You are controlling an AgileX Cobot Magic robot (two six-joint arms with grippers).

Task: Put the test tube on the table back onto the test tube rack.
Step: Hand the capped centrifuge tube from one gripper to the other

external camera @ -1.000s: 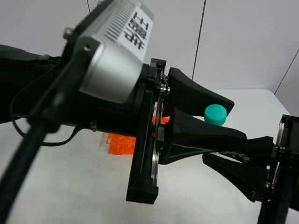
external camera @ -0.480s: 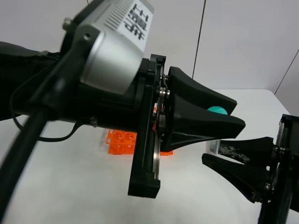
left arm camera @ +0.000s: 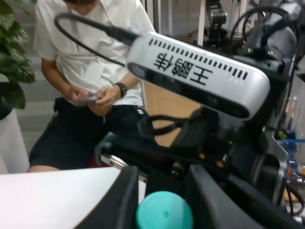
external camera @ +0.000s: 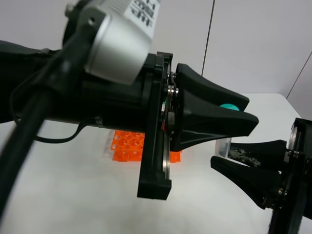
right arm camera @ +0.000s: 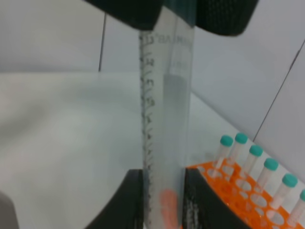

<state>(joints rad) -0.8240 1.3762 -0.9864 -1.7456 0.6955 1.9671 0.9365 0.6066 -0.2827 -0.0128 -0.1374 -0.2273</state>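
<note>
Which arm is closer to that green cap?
Left. The left gripper straddles the teal cap; the right gripper sits around the test tube at its opposite end.

Left hand point(external camera: 246, 112) grips the teal-capped test tube point(external camera: 229, 107)

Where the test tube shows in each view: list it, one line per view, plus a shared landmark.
Exterior high: the test tube, right of centre, teal cap peeking from the left gripper.
Left wrist: cap only, between that gripper's fingers.
Right wrist: clear graduated body, flanked by the right gripper.
Landmark: the test tube rack, in exterior high and right wrist only.
</note>
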